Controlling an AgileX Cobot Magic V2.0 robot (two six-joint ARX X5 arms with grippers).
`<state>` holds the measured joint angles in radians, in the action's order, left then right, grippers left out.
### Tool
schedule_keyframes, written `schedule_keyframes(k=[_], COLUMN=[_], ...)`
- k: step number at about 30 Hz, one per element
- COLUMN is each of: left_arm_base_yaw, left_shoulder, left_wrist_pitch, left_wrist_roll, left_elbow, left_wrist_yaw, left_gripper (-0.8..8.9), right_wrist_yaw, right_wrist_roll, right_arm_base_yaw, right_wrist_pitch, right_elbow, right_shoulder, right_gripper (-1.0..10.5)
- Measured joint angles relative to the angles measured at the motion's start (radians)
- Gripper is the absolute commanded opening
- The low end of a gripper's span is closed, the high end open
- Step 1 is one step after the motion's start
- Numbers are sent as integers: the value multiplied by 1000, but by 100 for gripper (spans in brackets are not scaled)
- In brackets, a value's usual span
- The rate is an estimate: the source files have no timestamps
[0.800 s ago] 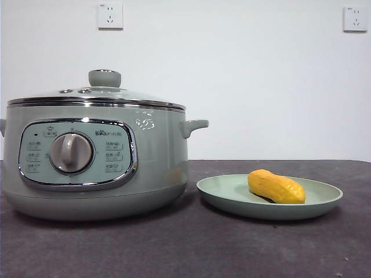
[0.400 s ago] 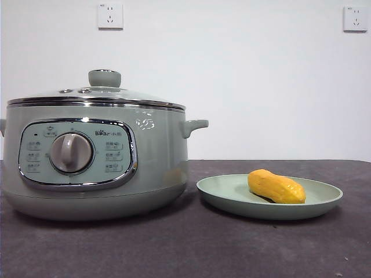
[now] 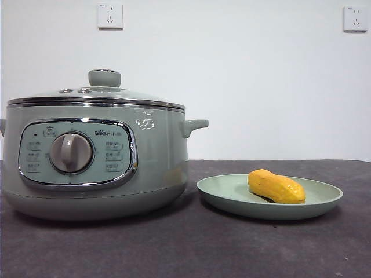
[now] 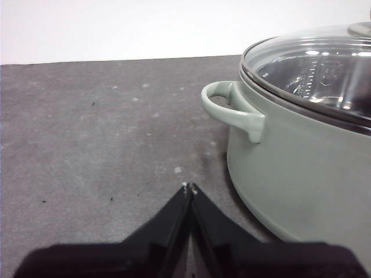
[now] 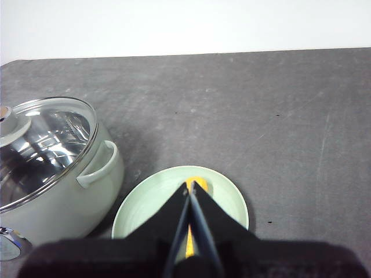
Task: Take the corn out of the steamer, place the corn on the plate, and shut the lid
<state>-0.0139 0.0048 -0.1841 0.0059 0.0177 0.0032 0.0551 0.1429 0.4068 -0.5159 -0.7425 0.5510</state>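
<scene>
corn (image 5: 199,185) mostly behind right end effector (image 5: 189,188)

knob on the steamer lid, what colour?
Pale sage green, matching the pot body. The knob on the lid shows best in the front view.

Work surface: a dark grey table (image 3: 243,249) with scattered pale specks. Two items rest directly on it, the steamer (image 3: 95,156) and, just beside it, the plate (image 3: 269,197) (not touching, a narrow strip of tabletop between them).
</scene>
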Motion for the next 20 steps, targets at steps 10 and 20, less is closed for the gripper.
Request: schedule_keyframes(k=[10, 20], left_arm_base_yaw=[0, 0], left_shoulder=[0, 0], left_wrist_pitch=[0, 0], left_wrist_roll=[0, 0], left_elbow=[0, 0], left_wrist_yaw=[0, 0], left_gripper=[-3, -3], right_wrist_yaw=[-25, -105], right_wrist_roll=[-259, -296], right_arm_base_yaw=[-132, -328], right_wrist_pitch=[23, 258], right_elbow=[33, 387], right_shoulder=[-44, -336], right_gripper=[1, 1])
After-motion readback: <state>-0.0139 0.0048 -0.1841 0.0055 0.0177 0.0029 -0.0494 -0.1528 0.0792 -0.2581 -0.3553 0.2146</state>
